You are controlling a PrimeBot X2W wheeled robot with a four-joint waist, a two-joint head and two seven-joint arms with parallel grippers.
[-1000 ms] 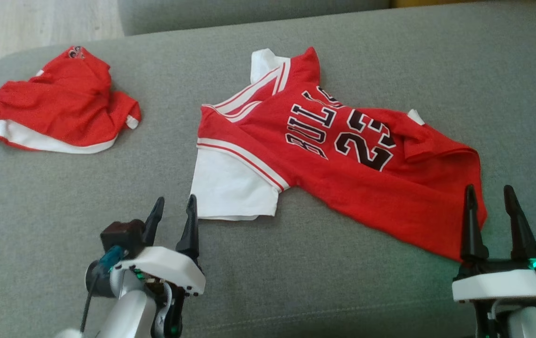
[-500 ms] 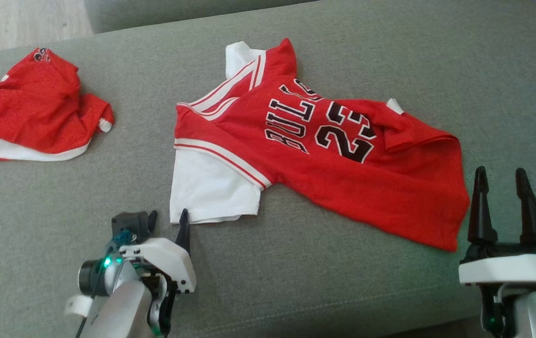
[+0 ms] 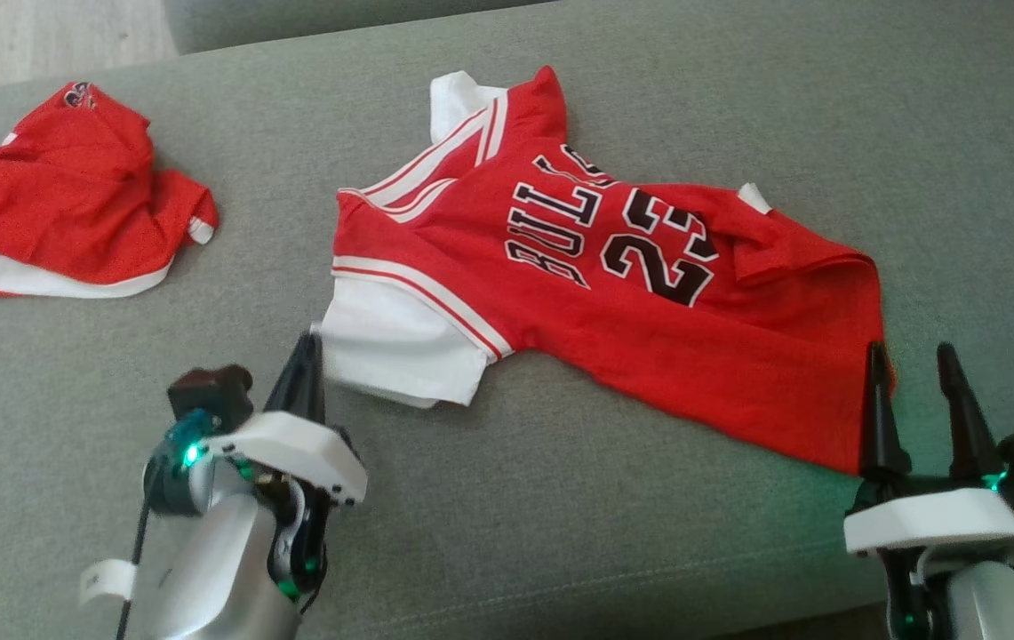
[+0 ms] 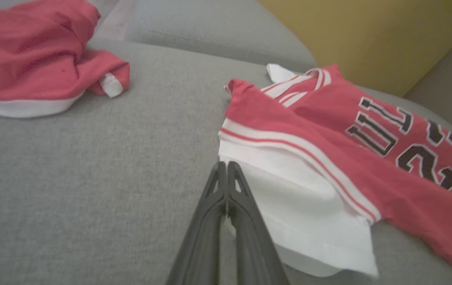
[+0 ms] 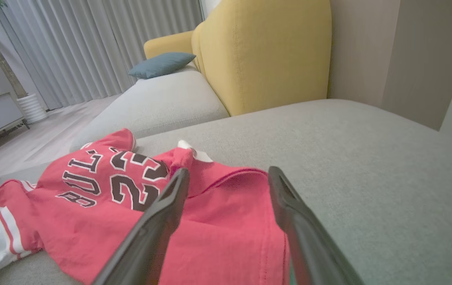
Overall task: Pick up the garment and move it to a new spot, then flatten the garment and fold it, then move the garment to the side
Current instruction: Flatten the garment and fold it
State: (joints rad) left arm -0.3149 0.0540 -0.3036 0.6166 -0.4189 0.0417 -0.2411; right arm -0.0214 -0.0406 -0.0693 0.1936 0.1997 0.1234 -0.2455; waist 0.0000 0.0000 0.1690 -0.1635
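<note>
The garment (image 3: 720,356) is a red "BULLS 23" jersey with white sleeves, spread across the grey sofa cushion (image 3: 560,524). My left gripper (image 3: 307,351) is shut on the near corner of its white sleeve (image 3: 400,342). In the left wrist view the two dark fingers (image 4: 226,198) are pressed together at the sleeve's (image 4: 297,206) edge, and the cloth is slightly rumpled. My right gripper (image 3: 911,351) stands open at the jersey's lower right hem corner. In the right wrist view the red hem (image 5: 226,237) lies between the spread fingers of the right gripper (image 5: 229,173).
A second red and white garment (image 3: 71,204) lies crumpled at the cushion's far left, seen too in the left wrist view (image 4: 23,51). The sofa's yellow backrest (image 5: 265,51) and a blue pillow (image 5: 162,63) on its seat are beyond the cushion. The cushion's front edge runs just below both grippers.
My left gripper has closed on the white sleeve's corner. My right gripper has stayed close to the red hem. The camera shifted earlier.
</note>
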